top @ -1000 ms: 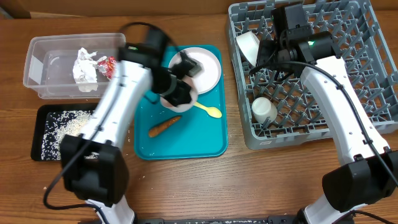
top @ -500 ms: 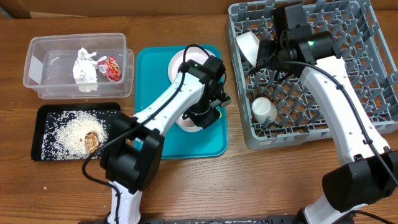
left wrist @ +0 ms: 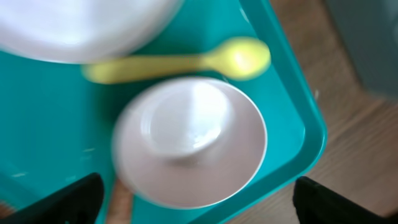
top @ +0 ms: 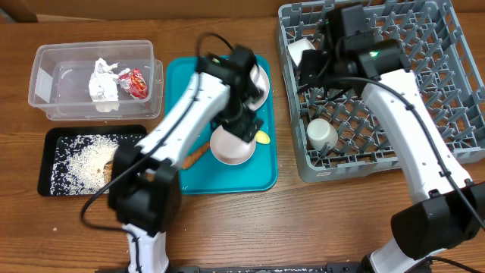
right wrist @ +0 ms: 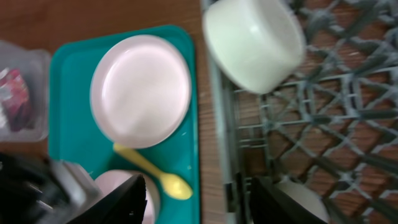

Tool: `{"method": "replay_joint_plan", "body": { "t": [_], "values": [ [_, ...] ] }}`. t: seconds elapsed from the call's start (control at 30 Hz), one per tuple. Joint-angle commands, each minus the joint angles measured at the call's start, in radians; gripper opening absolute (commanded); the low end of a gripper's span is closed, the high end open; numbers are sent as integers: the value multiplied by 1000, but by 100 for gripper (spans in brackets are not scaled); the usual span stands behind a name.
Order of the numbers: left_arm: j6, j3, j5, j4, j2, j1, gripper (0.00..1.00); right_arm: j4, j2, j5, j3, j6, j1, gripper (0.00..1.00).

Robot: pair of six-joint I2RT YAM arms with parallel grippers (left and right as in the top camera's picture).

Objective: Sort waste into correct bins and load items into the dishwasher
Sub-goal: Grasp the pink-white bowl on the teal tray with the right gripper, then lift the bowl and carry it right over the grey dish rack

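A pale bowl (top: 231, 147) (left wrist: 189, 140) lies on the teal tray (top: 227, 178), and my left gripper (top: 244, 123) (left wrist: 199, 208) hangs open just above it, one finger on each side, touching nothing. The yellow spoon (top: 262, 137) (left wrist: 186, 59) lies beside the bowl. Behind it the plate (top: 260, 82) (right wrist: 141, 90) is partly hidden by my arm. An orange-brown food stick (top: 195, 157) lies on the tray. My right gripper (top: 309, 70) (right wrist: 199, 199) is open and empty over the left edge of the grey dishwasher rack (top: 455, 114). The rack holds a second bowl (top: 301, 51) (right wrist: 255, 40) and a white cup (top: 322, 135).
The clear tub (top: 45, 83) at the back left holds crumpled white paper (top: 104, 83) and a red wrapper (top: 135, 82). The black tray (top: 53, 163) in front of it holds rice (top: 87, 159) and a brown lump (top: 111, 171). Bare wooden table runs along the front.
My left arm carried the bowl to the tray's front right, then opened and let it go there. The right gripper has shifted slightly left.
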Motion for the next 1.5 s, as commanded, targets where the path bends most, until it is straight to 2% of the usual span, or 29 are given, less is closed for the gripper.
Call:
{"method": "replay_joint_plan", "body": {
  "t": [0.0,0.07,0.2,0.37,0.67,1.03,1.27,1.47],
  "values": [
    [-228,116,-17,5,-123,148,100,3,13,-55,-3,1,97,56],
    [-275,144,6,11,-137,231,100,4,32,-55,-11,1,134,56],
    [-282,155,97,19,-140,365,100,12,85,-47,-32,-4,204,56],
    [-275,150,114,18,-137,449,100,18,144,-23,-57,-58,257,56],
    [-254,145,105,26,-137,455,100,30,275,-18,-57,-181,292,56],
    [-254,140,78,27,-137,456,100,19,374,-56,-57,-211,293,56],
    [-254,140,43,25,-137,456,100,14,390,-86,-58,-210,293,37],
    [-254,140,27,30,-137,456,100,14,399,-86,-58,-206,293,4]
  ]
}}
